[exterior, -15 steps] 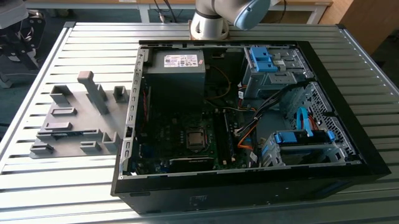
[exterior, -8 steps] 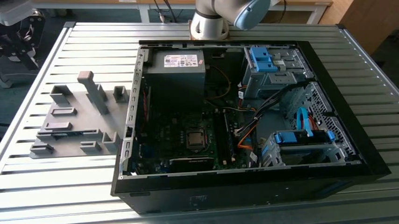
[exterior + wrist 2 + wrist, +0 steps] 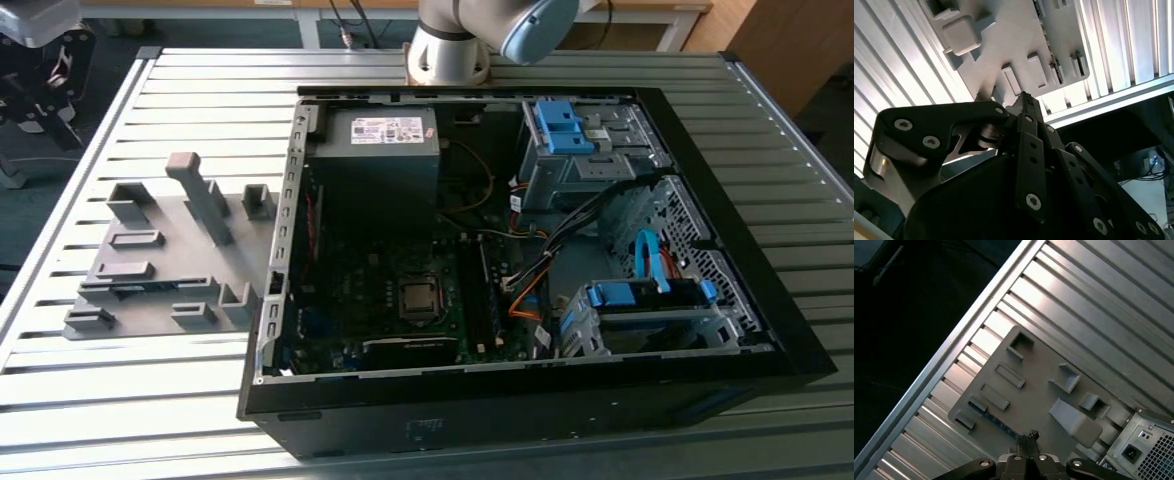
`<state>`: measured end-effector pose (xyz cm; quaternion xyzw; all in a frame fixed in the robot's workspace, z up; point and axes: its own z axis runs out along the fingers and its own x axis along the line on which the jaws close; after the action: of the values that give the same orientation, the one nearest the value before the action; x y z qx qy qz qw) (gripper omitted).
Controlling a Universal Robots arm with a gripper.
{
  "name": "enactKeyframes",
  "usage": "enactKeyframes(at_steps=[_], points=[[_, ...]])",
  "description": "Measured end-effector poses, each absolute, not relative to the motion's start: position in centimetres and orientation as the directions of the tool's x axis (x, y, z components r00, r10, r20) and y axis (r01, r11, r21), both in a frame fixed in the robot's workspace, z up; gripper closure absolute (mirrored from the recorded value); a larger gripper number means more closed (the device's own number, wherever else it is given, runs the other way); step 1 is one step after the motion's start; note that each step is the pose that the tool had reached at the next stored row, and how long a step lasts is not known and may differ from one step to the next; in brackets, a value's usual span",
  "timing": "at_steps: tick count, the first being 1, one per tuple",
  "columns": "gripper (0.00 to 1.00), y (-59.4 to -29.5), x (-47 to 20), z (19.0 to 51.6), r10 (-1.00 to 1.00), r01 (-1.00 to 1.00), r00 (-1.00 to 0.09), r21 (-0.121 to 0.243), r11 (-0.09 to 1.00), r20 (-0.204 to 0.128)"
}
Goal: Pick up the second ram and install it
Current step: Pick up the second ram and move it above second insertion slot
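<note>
**Jaws.** The jaws of the gripper (image 3: 1029, 436) are seen pressed together, and nothing is pinched between them. The gripper is held above the grey fixture plate (image 3: 1039, 382) and is judged to be clear of it.

**Task item.** The second ram (image 3: 991, 416) is found resting on the plate near one edge, with a blue label showing. It is untouched. Whether it lies flat or stands on its edge cannot be told. The plate is set on the slatted table (image 3: 134, 400), just beside the open computer case (image 3: 534, 425), on the exterior view's left.

**Step in hand.** The work is judged to be at the approach for the pick. This stick has not been lifted or installed. A grasp is judged to require that the jaws be spread, squared to the stick's long sides and lowered over it.

**Count.**
- Gripper: one.
- Plate: one.
- Case: one.
- Stick on the plate: one.
- Raised grey blocks (image 3: 1074, 419): at least eight.
- Blue drive brackets (image 3: 567, 125): two.
</note>
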<state>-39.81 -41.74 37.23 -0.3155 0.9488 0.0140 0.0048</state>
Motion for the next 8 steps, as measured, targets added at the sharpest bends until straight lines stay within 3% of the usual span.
enactKeyframes(at_steps=[8], points=[[0.89, -41.74, -39.89, 37.21, -0.688, -0.688, -0.726, 0.024, 0.726, -0.018]])
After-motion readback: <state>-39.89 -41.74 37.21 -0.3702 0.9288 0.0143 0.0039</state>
